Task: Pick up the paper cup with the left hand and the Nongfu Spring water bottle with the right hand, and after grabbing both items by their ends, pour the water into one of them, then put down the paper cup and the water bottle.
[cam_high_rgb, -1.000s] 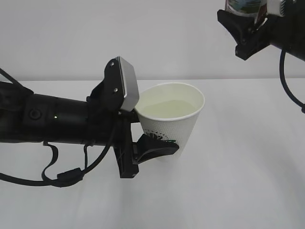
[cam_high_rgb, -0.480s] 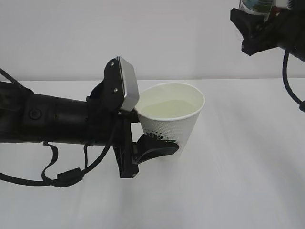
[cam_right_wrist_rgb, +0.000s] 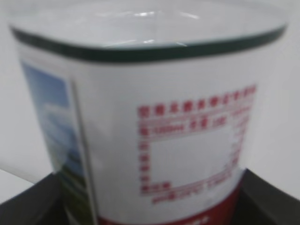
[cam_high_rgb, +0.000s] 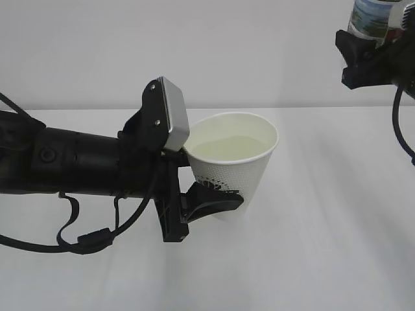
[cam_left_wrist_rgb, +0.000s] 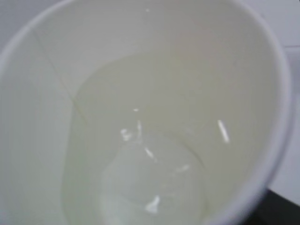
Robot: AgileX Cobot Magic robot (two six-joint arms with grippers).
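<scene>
1. Paper cup (cam_high_rgb: 235, 162): upright near the middle of the white tabletop (cam_high_rgb: 324, 246), dimpled wall and dark logo facing the camera; whether its base rests on the surface cannot be told.
2. Water (cam_left_wrist_rgb: 154, 183): pale pool inside the cup, filling its lower part.
3. Left pincer (cam_high_rgb: 214, 202): clenched around the cup's lower wall.
4. Nongfu Spring water bottle (cam_high_rgb: 371, 18): raised at upper right, well apart from the cup.
5. Right pincer (cam_high_rgb: 369, 61): grasping the bottle at its labelled body.

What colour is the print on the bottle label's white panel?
Red print on the Nongfu Spring water bottle label, with a dark green band above it; clearest in the right wrist view.
</scene>
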